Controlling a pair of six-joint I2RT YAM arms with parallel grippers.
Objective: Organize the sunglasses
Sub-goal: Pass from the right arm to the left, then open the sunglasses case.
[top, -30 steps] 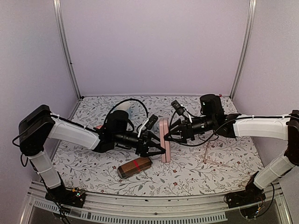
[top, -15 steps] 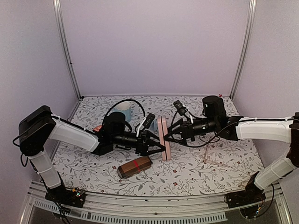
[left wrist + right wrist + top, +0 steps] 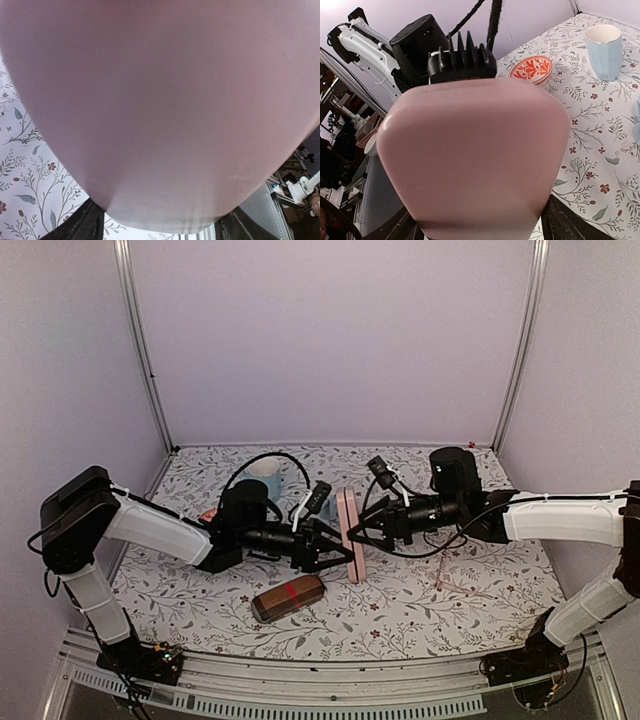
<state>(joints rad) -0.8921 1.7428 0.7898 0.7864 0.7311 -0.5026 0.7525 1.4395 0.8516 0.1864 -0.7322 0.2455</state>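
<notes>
A pink oblong case [image 3: 349, 535] is held in the air above the middle of the table. My left gripper [image 3: 343, 558] reaches in from the left and is shut on the case's near end; the case fills the left wrist view [image 3: 160, 100], with a dark fingertip [image 3: 87, 225] at each lower corner. My right gripper [image 3: 353, 531] comes from the right with its jaws astride the far end of the case [image 3: 475, 160]. Its fingers [image 3: 560, 220] lie close along the case's sides, and contact is unclear. A pale, thin-framed pair of sunglasses [image 3: 455, 578] lies on the table to the right.
A brown case with a red band [image 3: 288, 598] lies in front of the left gripper. A light blue cup [image 3: 267, 478] [image 3: 604, 51] and a red patterned bowl [image 3: 531, 70] stand at the back left. Metal posts and purple walls enclose the floral table [image 3: 400, 615].
The right gripper stayed at the case's far end. The left gripper and the case barely moved.
</notes>
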